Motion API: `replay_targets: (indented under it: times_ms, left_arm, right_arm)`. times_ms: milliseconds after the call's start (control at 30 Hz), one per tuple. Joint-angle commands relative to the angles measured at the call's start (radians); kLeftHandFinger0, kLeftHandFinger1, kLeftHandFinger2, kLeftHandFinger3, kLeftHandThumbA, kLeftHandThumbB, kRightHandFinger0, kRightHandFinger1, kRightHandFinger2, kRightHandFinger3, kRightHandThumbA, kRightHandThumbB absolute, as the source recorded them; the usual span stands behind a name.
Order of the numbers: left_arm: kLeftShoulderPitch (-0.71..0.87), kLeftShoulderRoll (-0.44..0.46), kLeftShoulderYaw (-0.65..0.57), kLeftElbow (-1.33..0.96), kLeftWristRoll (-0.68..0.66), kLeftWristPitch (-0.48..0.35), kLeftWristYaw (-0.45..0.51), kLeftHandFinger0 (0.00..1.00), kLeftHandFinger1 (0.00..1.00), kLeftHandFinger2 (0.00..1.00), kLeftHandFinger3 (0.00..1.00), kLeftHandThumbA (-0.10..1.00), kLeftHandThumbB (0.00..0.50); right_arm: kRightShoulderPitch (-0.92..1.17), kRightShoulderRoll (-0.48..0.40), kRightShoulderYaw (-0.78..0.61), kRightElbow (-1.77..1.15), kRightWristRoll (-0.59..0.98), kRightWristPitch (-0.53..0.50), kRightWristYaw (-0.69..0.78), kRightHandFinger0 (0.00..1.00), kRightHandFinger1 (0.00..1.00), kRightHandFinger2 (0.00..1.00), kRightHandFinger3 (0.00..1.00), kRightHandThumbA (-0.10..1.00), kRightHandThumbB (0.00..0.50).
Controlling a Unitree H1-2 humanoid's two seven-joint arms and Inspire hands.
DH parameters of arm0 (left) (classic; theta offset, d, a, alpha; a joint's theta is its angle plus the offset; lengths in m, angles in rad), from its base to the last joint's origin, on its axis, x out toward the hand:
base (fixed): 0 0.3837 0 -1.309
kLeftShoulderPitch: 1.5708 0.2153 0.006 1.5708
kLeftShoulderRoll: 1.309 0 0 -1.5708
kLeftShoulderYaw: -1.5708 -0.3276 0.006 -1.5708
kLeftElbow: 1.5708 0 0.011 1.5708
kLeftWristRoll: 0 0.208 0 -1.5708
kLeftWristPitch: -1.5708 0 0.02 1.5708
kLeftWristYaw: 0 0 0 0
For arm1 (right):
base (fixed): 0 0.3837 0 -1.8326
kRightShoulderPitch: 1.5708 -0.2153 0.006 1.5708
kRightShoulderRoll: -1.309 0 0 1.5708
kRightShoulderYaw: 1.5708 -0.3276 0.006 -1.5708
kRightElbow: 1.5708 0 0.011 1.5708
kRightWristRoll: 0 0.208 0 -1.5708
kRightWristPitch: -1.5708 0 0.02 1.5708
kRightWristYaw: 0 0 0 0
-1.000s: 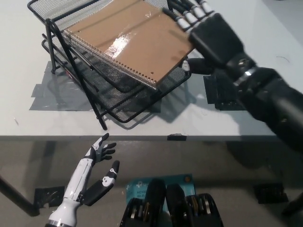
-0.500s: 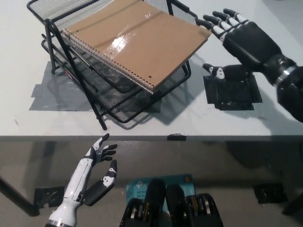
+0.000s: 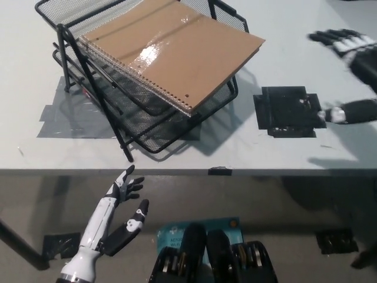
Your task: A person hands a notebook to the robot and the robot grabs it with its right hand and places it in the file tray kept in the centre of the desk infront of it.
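Note:
A brown spiral notebook (image 3: 177,50) lies flat on the top tier of the black mesh file tray (image 3: 141,127), its right corner sticking out past the tray's rim. My black right hand (image 3: 352,76) is at the far right edge of the picture, open, fingers spread, well clear of the notebook and holding nothing. My white left hand (image 3: 118,213) rests open below the desk's front edge at lower left.
A black tape patch (image 3: 288,112) marks the grey desk right of the tray. Grey tape (image 3: 68,115) lies under the tray's left side. The desk's front edge (image 3: 188,171) runs across the middle of the picture.
My right hand has let go of the notebook and drawn away to the right, from the notebook's corner to the picture's edge. The notebook stays on the tray. The left hand has not moved.

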Motion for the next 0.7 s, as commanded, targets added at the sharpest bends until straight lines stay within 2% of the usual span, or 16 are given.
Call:
replay_targets:
  times_ms: [0, 67, 100, 133, 167, 200, 267, 300, 333, 367, 533, 667]
  left_arm:
    - [-0.020, 0.012, 0.017, -0.031, -0.055, -0.036, -0.007, 0.93, 0.96, 1.00, 1.00, 0.84, 0.258]
    - [-0.014, 0.011, 0.015, -0.023, -0.067, -0.057, -0.010, 0.97, 1.00, 1.00, 1.00, 0.89, 0.267]
    - [-0.006, 0.012, 0.013, -0.021, -0.072, -0.065, -0.012, 0.98, 1.00, 1.00, 1.00, 0.94, 0.281]
    - [-0.003, 0.012, 0.013, -0.021, -0.073, -0.066, -0.013, 0.99, 1.00, 1.00, 1.00, 0.96, 0.291]
    - [0.000, 0.009, 0.012, -0.019, -0.077, -0.062, -0.014, 1.00, 1.00, 1.00, 1.00, 0.99, 0.310]
    - [0.002, 0.008, 0.012, -0.019, -0.081, -0.060, -0.015, 1.00, 1.00, 1.00, 1.00, 1.00, 0.326]
    - [0.010, 0.004, 0.013, -0.016, -0.092, -0.059, -0.016, 1.00, 1.00, 1.00, 1.00, 1.00, 0.351]
    - [0.013, 0.005, 0.014, -0.012, -0.094, -0.063, -0.015, 1.00, 1.00, 1.00, 1.00, 1.00, 0.372]
    - [0.020, 0.005, 0.013, -0.009, -0.097, -0.068, -0.015, 1.00, 1.00, 1.00, 1.00, 1.00, 0.385]
    - [0.028, 0.005, 0.013, -0.005, -0.101, -0.074, -0.016, 1.00, 1.00, 1.00, 1.00, 1.00, 0.397]
    - [0.062, 0.008, 0.008, 0.009, -0.116, -0.114, -0.019, 1.00, 1.00, 1.00, 1.00, 1.00, 0.390]
    - [0.091, 0.002, 0.007, 0.017, -0.127, -0.136, -0.019, 1.00, 1.00, 1.00, 1.00, 1.00, 0.399]
  right_arm:
    - [0.249, -0.019, -0.609, -0.754, 0.338, -0.110, -0.312, 1.00, 1.00, 1.00, 1.00, 1.00, 0.427]
    - [0.334, 0.068, -0.512, -0.754, 0.350, -0.183, -0.325, 1.00, 1.00, 1.00, 1.00, 0.96, 0.415]
    - [0.406, 0.161, -0.433, -0.754, 0.327, -0.199, -0.318, 1.00, 1.00, 1.00, 1.00, 1.00, 0.424]
    - [0.438, 0.207, -0.402, -0.754, 0.285, -0.193, -0.308, 1.00, 1.00, 1.00, 1.00, 1.00, 0.409]
    - [0.495, 0.301, -0.337, -0.754, 0.222, -0.159, -0.290, 1.00, 1.00, 1.00, 1.00, 1.00, 0.445]
    - [0.513, 0.340, -0.307, -0.754, 0.206, -0.140, -0.282, 1.00, 1.00, 1.00, 1.00, 1.00, 0.425]
    - [0.556, 0.437, -0.252, -0.715, 0.194, -0.114, -0.256, 1.00, 1.00, 1.00, 1.00, 1.00, 0.442]
    - [0.593, 0.474, -0.229, -0.667, 0.204, -0.142, -0.251, 1.00, 1.00, 1.00, 1.00, 1.00, 0.424]
    - [0.636, 0.508, -0.209, -0.604, 0.201, -0.170, -0.241, 1.00, 1.00, 1.00, 1.00, 1.00, 0.375]
    - [0.675, 0.544, -0.190, -0.526, 0.220, -0.201, -0.227, 1.00, 1.00, 1.00, 1.00, 1.00, 0.363]
    - [0.780, 0.705, -0.205, -0.273, 0.297, -0.256, -0.148, 1.00, 1.00, 1.00, 1.00, 1.00, 0.370]
    - [0.808, 0.769, -0.240, -0.141, 0.338, -0.269, -0.055, 1.00, 1.00, 1.00, 1.00, 1.00, 0.356]
